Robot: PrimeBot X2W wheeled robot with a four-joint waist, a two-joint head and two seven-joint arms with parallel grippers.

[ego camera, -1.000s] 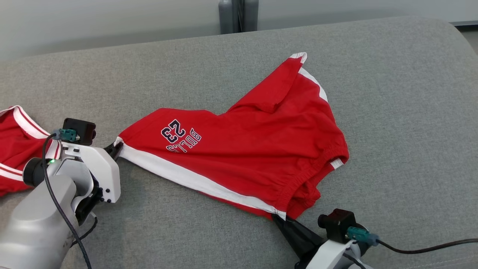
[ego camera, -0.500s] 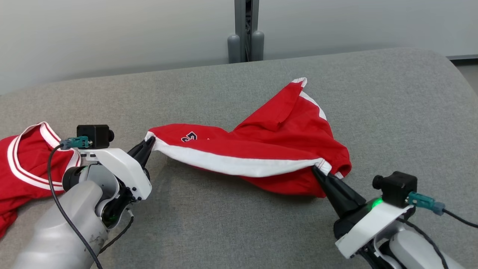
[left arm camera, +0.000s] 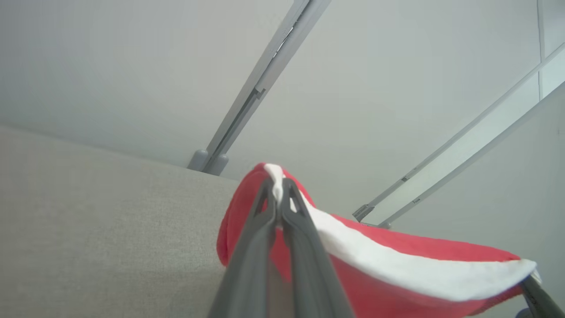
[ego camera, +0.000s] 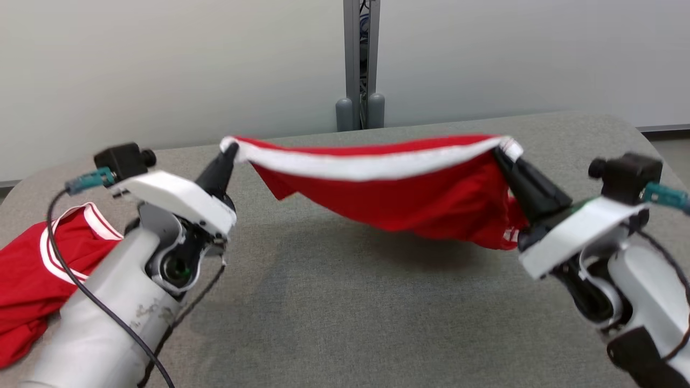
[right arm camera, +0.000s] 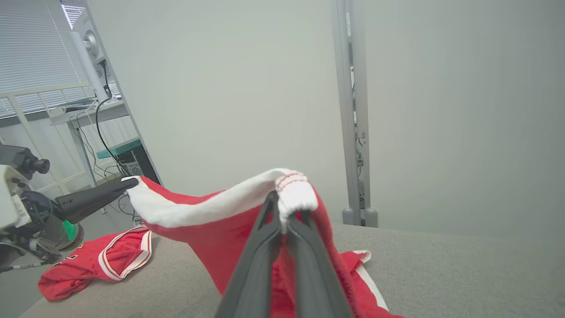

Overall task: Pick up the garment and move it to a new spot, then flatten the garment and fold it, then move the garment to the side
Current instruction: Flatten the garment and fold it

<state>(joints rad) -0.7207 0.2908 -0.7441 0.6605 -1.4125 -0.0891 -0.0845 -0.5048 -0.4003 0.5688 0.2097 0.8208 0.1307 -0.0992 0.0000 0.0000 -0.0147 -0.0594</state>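
Red garment (ego camera: 409, 205) hangs mid-frame over grey surface (ego camera: 345, 312), white-banded edge stretched left to right. Left gripper (ego camera: 227, 155) pinches left corner, right gripper (ego camera: 498, 153) pinches right corner. Both arms equally near; bulk sags toward right.

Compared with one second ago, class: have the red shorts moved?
Yes. The red shorts lay flat on the grey cushion; now they hang raised above it, stretched between the left gripper and the right gripper.
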